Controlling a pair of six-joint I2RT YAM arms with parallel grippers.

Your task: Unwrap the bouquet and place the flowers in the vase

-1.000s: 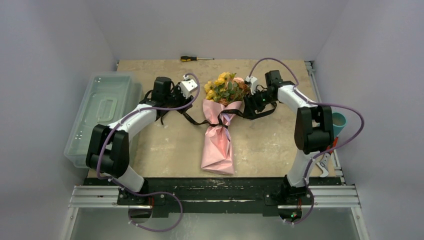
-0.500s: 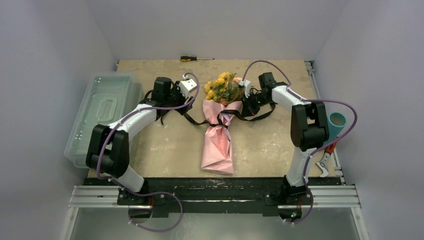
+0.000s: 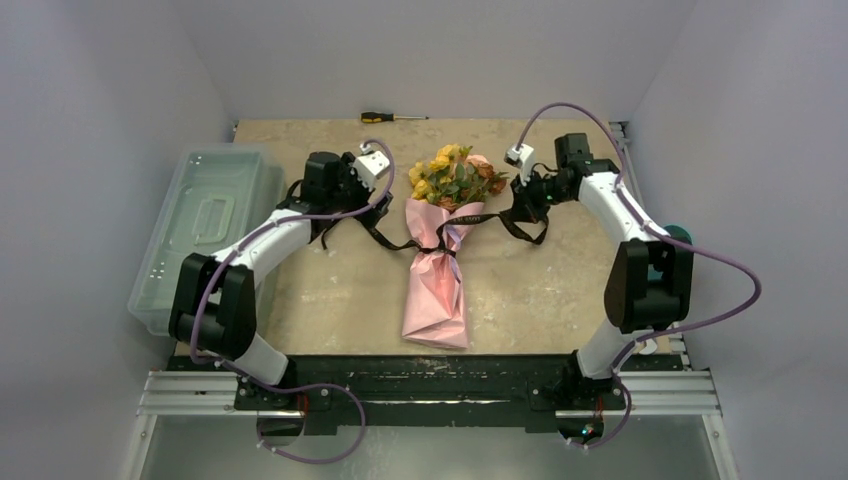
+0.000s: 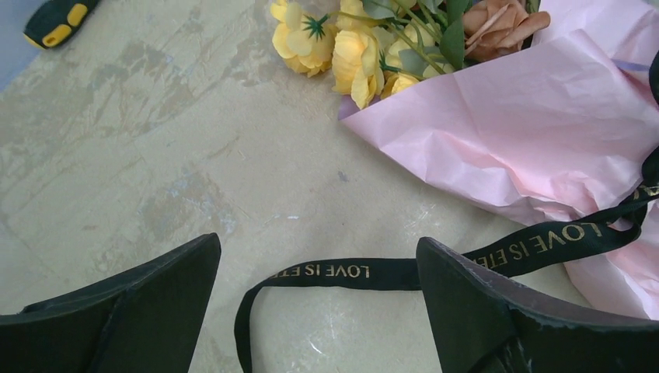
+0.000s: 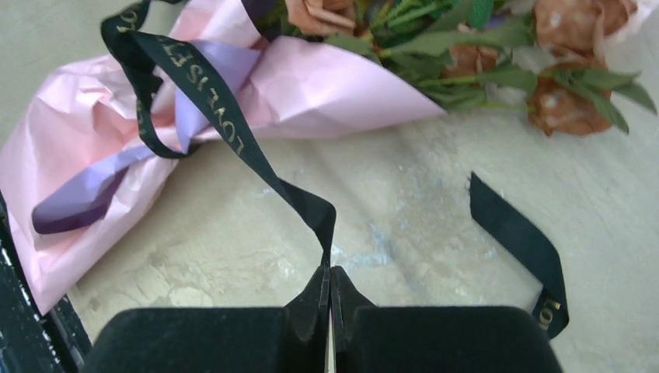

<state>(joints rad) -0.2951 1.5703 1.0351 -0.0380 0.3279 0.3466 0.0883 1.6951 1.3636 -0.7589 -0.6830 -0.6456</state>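
Now the bouquet (image 3: 437, 262) is lying mid-worktop (image 3: 540, 290), still wrapped. The right fingers (image 5: 311, 299), freshly pinched shut on its black ribbon (image 5: 206, 93), are drawing it rightward. The left fingers (image 4: 482, 311) are spreading and releasing their end, which is probably loosening the knot.

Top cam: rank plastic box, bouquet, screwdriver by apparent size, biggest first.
1. plastic box: largest footprint.
2. bouquet: about as long as the box, but clearly narrower.
3. screwdriver: smallest by far.
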